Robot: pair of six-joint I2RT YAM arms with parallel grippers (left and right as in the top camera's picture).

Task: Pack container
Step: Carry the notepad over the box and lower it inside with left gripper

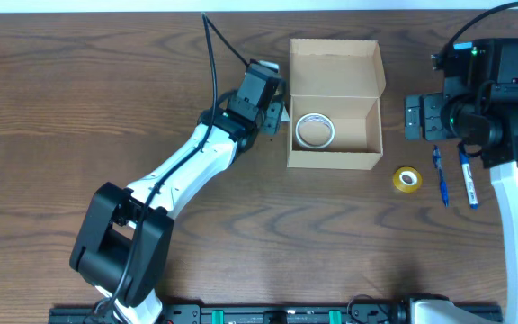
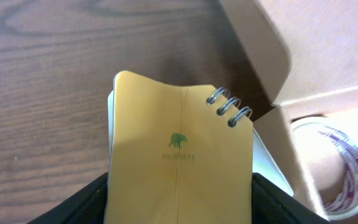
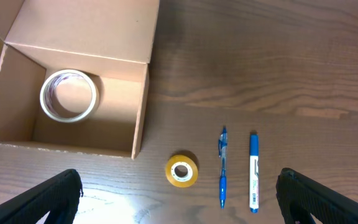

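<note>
The container (image 1: 335, 67) is a tan cardboard box standing open at the back middle of the table, lid flap lying away from me. A white tape roll (image 1: 314, 130) lies inside it at the left. My left gripper (image 1: 275, 108) hovers just left of the box, shut on a tan spiral notebook (image 2: 179, 162) with a small green logo. The box's left wall (image 2: 272, 56) and the tape roll (image 2: 337, 165) show just right of the notebook. My right gripper (image 1: 421, 117) hangs open and holds nothing, right of the box; its view looks down on the container (image 3: 86, 37).
A small yellow tape roll (image 1: 407, 179) lies on the table right of the box's front corner. Beside it lie a blue pen (image 1: 440, 175) and a white-and-blue marker (image 1: 468, 177), parallel to each other. In the right wrist view, the yellow roll (image 3: 181, 170) sits between the open fingers.
</note>
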